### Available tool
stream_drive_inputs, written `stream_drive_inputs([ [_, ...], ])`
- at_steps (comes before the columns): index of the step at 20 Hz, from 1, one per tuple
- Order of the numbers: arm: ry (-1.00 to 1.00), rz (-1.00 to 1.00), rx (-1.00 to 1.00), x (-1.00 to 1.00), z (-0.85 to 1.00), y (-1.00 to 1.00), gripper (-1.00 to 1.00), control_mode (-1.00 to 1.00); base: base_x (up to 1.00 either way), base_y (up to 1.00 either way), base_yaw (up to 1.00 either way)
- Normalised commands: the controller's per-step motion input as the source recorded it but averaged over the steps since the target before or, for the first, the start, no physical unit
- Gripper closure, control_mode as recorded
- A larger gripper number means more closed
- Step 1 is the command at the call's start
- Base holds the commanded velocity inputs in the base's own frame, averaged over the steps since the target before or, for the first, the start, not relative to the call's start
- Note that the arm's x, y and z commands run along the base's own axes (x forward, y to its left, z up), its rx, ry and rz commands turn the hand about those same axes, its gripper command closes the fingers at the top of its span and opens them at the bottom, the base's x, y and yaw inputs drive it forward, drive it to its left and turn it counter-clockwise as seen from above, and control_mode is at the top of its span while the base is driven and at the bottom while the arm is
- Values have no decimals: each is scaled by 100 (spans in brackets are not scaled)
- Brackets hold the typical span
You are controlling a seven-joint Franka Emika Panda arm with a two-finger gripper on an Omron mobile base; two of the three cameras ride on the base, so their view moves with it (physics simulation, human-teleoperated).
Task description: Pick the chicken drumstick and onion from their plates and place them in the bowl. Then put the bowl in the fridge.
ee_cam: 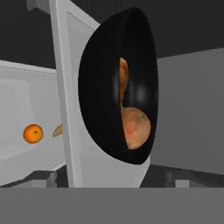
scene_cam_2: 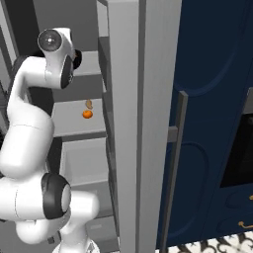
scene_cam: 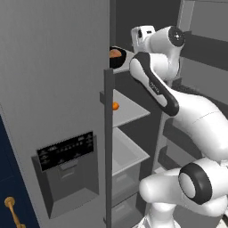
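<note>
The hand is sitting behind the arm's upper links in both base views, and its fingertips are showing at the bottom left and right of the hand view, wide apart and gripping nothing.

1 bowl (ee_cam: 107, 87), round, shallow and glossy black, is resting on an upper fridge shelf (ee_cam: 72, 144); in the hand view the picture is rolled, so the bowl is appearing on edge against that grey shelf. The fridge (scene_cam: 53, 89) door is standing open, with its dark dispenser panel (scene_cam: 67, 151) and long vertical handle (scene_cam: 108, 147) facing the left base camera, and its edge is cutting off most of the bowl (scene_cam: 116, 58) there.

Inside the bowl, 1 round orange-brown onion (ee_cam: 135, 127) is lying low, and 1 chicken drumstick (ee_cam: 123, 78) is rising above it, partly hidden by the bowl's rim.

On the shelf below, 1 small orange ball (scene_cam_2: 87, 114) is sitting beside 1 tan piece (scene_cam_2: 89, 104), possibly food, too small to name.
</note>
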Motion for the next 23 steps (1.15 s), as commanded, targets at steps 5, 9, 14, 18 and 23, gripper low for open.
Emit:
stream_drive_inputs([
  [5,0,-2,0,-100,24,-1,-100,-100,0,0,0],
  [9,1,0,1,-100,2,-6,-100,-100,0,0,0],
  [14,9,0,0,-89,-46,-11,-100,-100,0,0,0],
  [18,11,0,0,-44,-91,-16,-100,-100,0,0,0],
  [23,9,0,0,-63,-52,-14,-100,-100,0,0,0],
])
